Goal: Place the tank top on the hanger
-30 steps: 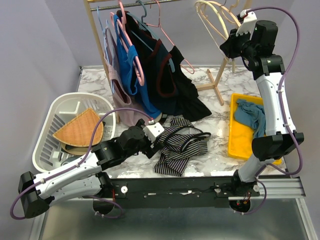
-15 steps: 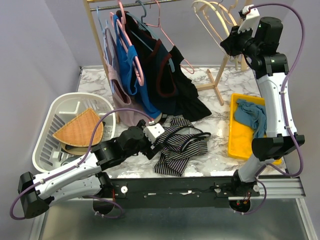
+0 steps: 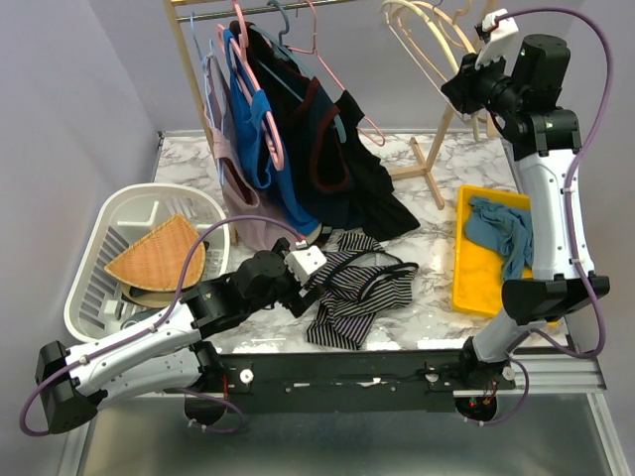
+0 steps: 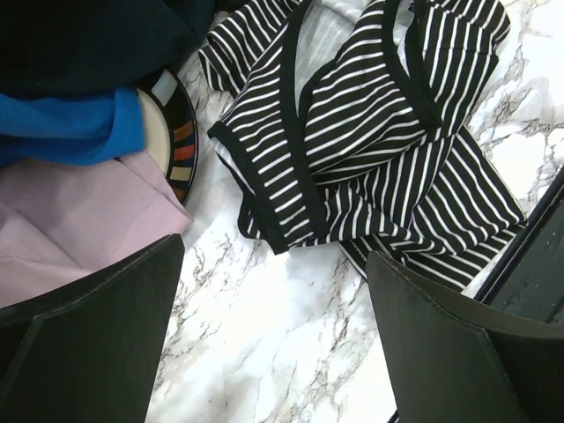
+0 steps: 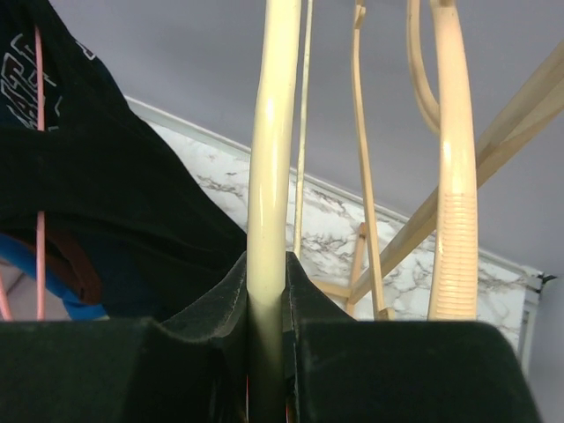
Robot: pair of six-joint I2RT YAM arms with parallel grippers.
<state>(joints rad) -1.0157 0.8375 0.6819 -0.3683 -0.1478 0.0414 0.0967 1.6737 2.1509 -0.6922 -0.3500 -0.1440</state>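
On the marbled white tabletop (image 3: 437, 230), between pale lilac walls (image 3: 79, 89), the tank top (image 3: 359, 290) lies crumpled beneath the spread-apart left end effector (image 4: 273, 254), while the right end effector (image 5: 266, 286) clamps the hanger (image 5: 271, 159) high above.

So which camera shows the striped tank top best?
The left wrist view: the tank top takes up its upper middle and right, stripes and edging sharp. The top view shows it small and crumpled; the right wrist view misses it.
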